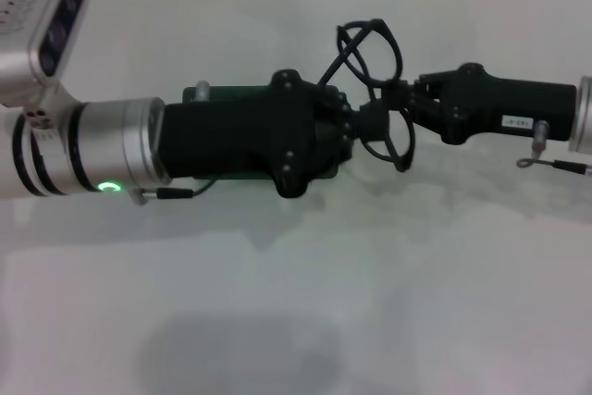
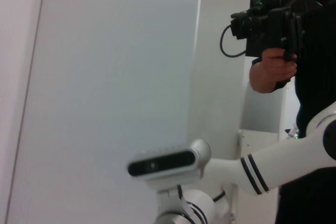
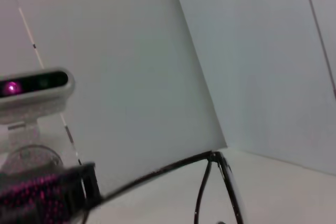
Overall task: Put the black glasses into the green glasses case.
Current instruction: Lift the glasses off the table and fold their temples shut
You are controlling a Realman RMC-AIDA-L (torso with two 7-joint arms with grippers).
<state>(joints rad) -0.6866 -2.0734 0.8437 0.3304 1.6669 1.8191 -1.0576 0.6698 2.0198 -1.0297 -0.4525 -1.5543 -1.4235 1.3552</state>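
The black glasses (image 1: 400,55) hang in the air at the middle of the head view, lenses standing on edge, one up and one down. My right gripper (image 1: 396,104) comes in from the right and is shut on the glasses' frame between the lenses. One temple arm and a rim show in the right wrist view (image 3: 157,173). The green glasses case (image 1: 222,92) lies on the white table, mostly hidden under my left gripper (image 1: 347,127), which reaches from the left and ends right next to the glasses. Only the case's green edges show.
The white table (image 1: 296,302) runs to a tiled wall at the back. A thin cable (image 1: 555,166) hangs from the right arm. The left wrist view shows a person holding a black camera (image 2: 270,30) and the right arm's wrist camera (image 2: 163,162).
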